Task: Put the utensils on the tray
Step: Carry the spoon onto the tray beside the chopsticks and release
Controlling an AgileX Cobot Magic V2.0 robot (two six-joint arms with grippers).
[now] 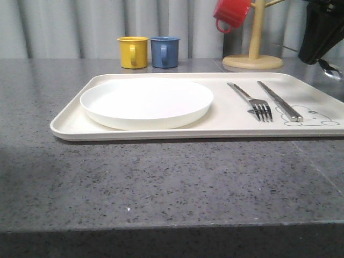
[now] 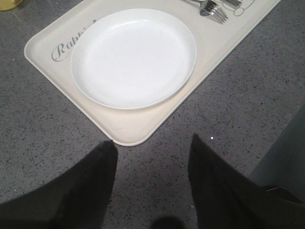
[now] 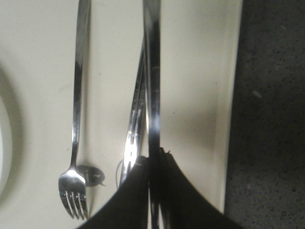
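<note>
steel spoon (image 3: 153, 95) pinched in right gripper (image 3: 155, 191) over tray (image 3: 200, 71); front view partly shows this. left gripper (image 2: 152, 152) open, empty.

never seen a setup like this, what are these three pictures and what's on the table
This is a two-armed robot at a grey table. One camera looks forward over the table; the other two ride on the wrists.

On the cream tray lie a white plate, a fork and a knife. Behind stand a yellow mug and a blue mug; a red mug hangs on a wooden stand.

The left gripper hovers open near the tray's corner. The right gripper, jaws shut, holds a slim shiny utensil, probably the spoon, above the tray.
</note>
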